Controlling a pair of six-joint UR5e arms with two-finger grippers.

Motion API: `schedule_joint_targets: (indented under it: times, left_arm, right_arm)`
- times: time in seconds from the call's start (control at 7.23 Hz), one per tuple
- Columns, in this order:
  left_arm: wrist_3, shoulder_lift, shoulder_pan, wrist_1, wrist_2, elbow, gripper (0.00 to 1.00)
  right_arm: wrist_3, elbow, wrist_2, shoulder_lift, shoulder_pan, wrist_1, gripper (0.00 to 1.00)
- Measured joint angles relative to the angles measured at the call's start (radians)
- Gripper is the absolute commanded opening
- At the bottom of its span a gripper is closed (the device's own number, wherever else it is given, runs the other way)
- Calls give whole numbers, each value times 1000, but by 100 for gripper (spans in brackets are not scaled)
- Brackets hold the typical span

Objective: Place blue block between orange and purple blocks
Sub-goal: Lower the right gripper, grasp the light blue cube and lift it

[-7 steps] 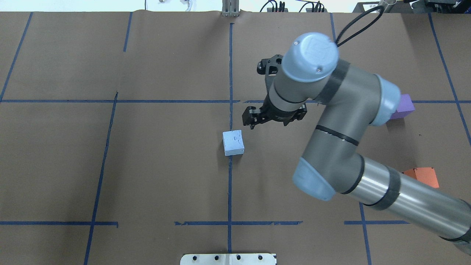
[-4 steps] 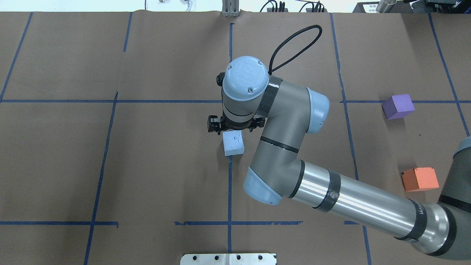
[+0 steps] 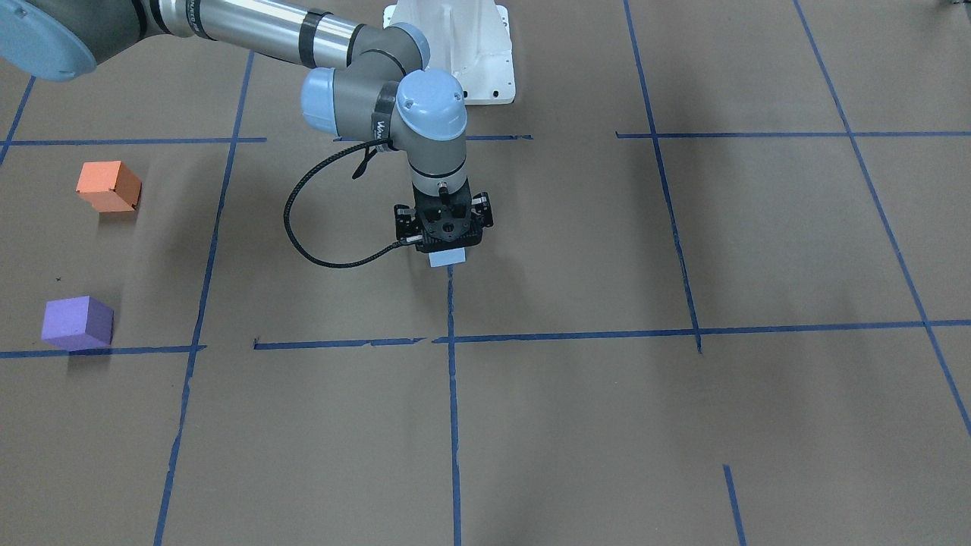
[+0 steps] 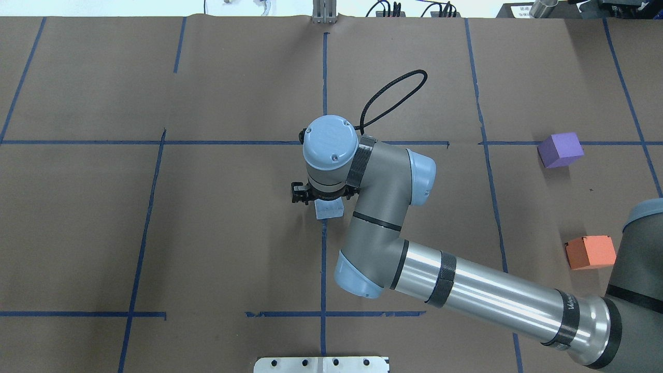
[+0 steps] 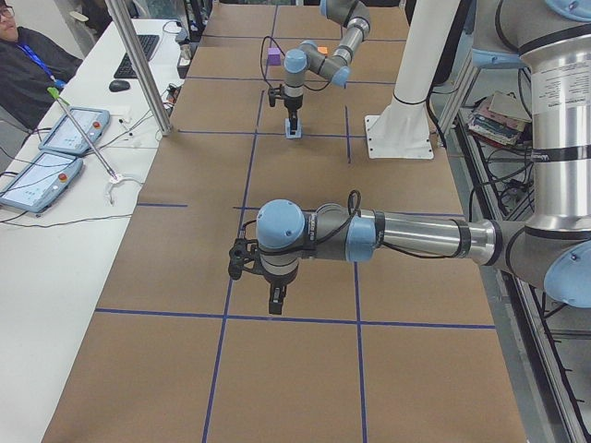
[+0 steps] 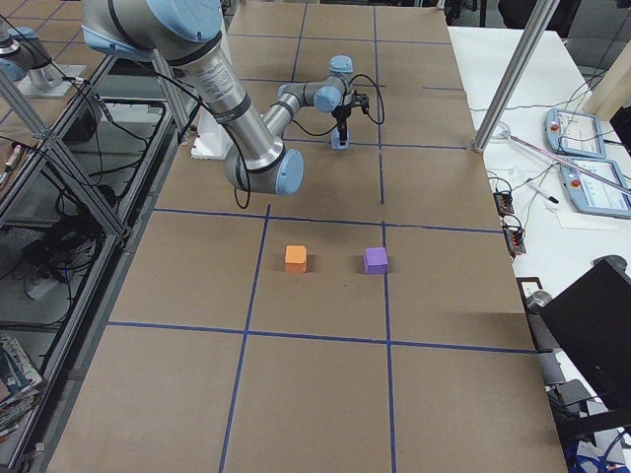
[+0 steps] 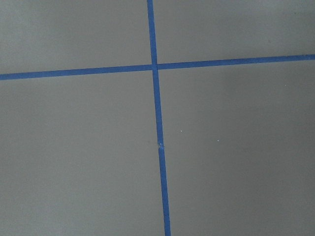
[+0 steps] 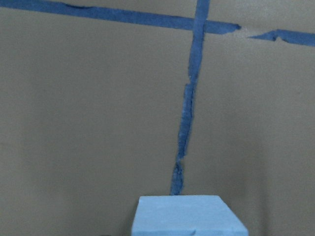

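1. Your right gripper (image 3: 445, 241) points straight down, right over the blue block (image 3: 447, 258), with its black body covering the block's top in the front-facing view.
2. Its jaws stand wide open. The right wrist view has the block's pale top at its bottom edge.
3. The blue block sits on the brown paper near the middle of the table (image 4: 233, 233), over a blue tape line (image 4: 323, 269) and just short of a tape crossing.
4. The orange block (image 4: 590, 252) and the purple block (image 4: 560, 149) lie on the robot's right side of the table, apart from each other with bare paper between them. Both are well apart from the blue block.
5. The blue block is not yet between the other two.
6. Your left gripper (image 5: 276, 305) hangs high over the paper near a tape crossing, far from all three blocks. It shows only in the side view, so you cannot tell its opening.
7. The left wrist view shows only crossed tape lines on the paper.
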Motion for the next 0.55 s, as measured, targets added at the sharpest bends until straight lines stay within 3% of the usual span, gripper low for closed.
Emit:
schedule_joint_targets:
  times: [0.14,0.55]
  left_arm:
    - [0,1,0,0,0,0,100]
    - [0,1,0,0,0,0,100]
  right_arm:
    - [3,-5,-2,2,-2,1,22]
    - [6,0,10,0,21,-2,22]
